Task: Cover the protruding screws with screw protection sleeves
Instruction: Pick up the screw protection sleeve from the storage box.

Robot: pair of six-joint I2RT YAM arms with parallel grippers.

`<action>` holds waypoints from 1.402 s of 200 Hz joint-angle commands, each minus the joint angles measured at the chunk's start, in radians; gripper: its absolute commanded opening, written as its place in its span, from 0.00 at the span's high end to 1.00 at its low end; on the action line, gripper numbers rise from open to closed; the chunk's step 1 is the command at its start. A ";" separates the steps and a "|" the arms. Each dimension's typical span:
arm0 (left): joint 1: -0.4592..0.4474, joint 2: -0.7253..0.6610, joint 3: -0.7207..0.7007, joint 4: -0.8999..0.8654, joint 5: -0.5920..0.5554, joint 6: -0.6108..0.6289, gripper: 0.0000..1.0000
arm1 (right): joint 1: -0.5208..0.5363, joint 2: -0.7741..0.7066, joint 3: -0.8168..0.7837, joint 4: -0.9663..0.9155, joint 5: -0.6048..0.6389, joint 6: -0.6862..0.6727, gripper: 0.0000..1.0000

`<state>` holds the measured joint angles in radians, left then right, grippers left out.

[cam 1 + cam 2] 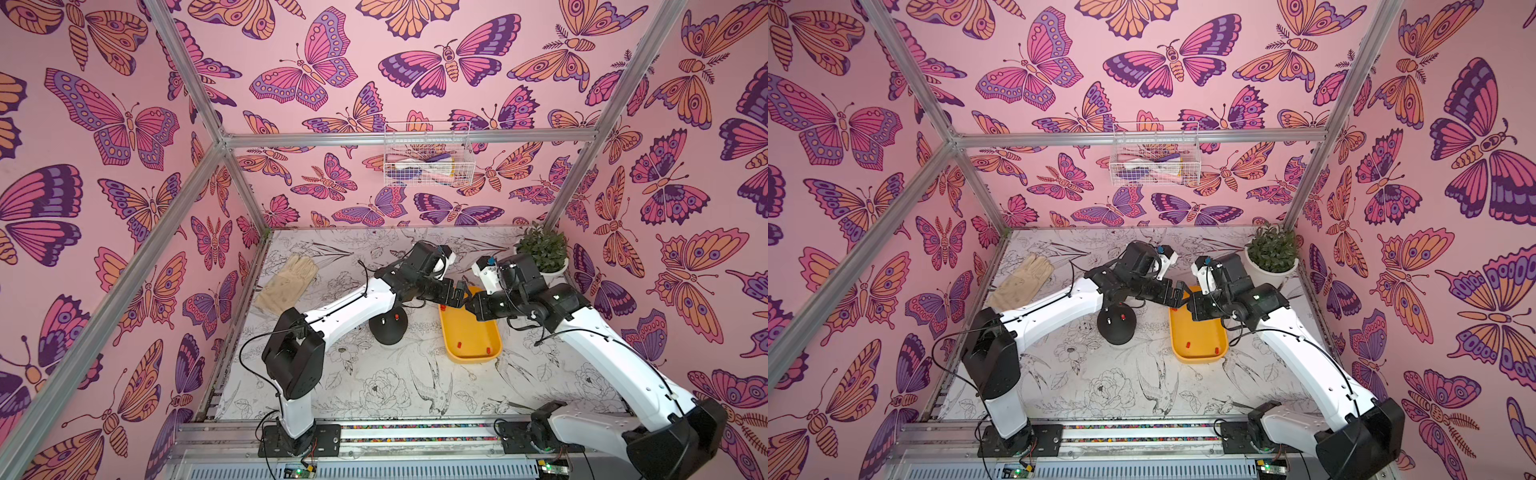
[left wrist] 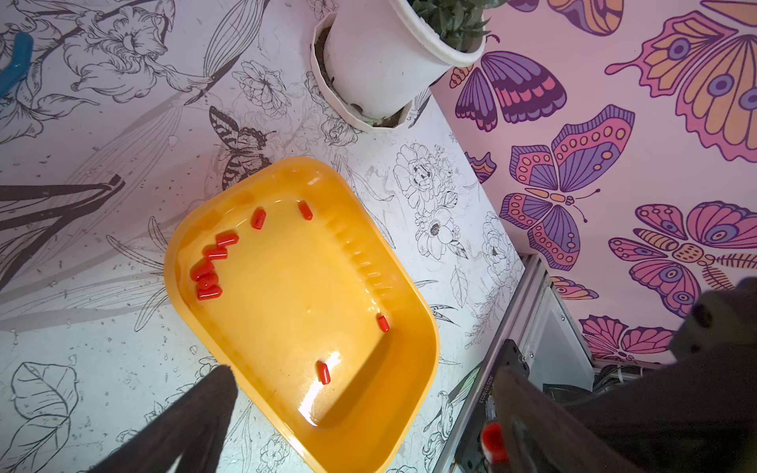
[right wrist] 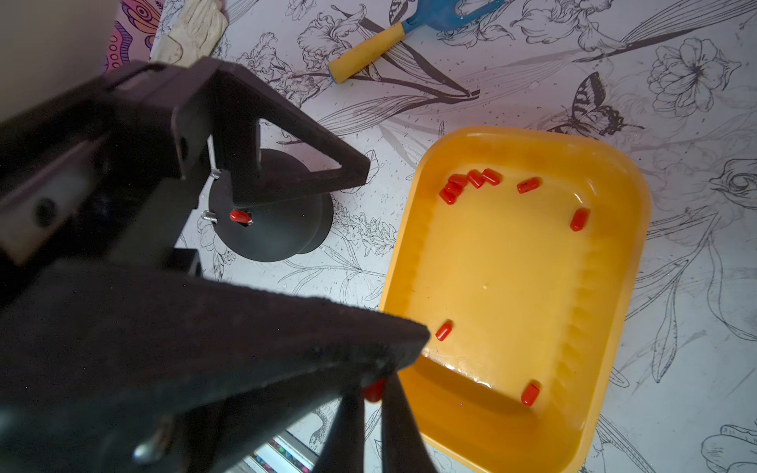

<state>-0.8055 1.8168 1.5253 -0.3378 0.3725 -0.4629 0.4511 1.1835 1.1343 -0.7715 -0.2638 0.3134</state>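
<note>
Over the far end of the yellow tray your two arms meet nose to nose. Your right gripper has its tips pressed together on one red sleeve, pinching it up above the tray, and the right wrist view shows that nicely. Your left gripper is spread wide, and one of its fingers sits right next to that pinched sleeve, though I honestly can't tell if they touch. The black dome stands around the middle of the bench, just left of the tray and not touching it. One of its studs wears a red cap, while two bare studs poke out beside it. Down in the tray you've got loose sleeves bunched in its far left corner, two more along its far end, and two lying apart toward its near end. Elsewhere on the bench, a pale glove lies by the far left corner, a potted plant fills the far right corner, and a blue and yellow trowel lies beyond the dome toward the far edge.
</note>
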 commanded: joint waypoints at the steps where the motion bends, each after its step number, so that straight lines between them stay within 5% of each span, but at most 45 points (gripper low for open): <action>1: -0.008 -0.008 -0.022 -0.004 0.003 -0.003 0.00 | -0.008 -0.013 0.042 0.010 -0.010 0.007 0.89; 280: -0.008 -0.020 -0.051 0.009 -0.010 -0.015 0.00 | -0.008 -0.012 0.038 0.010 -0.015 0.009 0.89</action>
<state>-0.8055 1.8164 1.4998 -0.3286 0.3588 -0.4797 0.4511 1.1835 1.1343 -0.7750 -0.2672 0.3141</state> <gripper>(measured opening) 0.999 0.109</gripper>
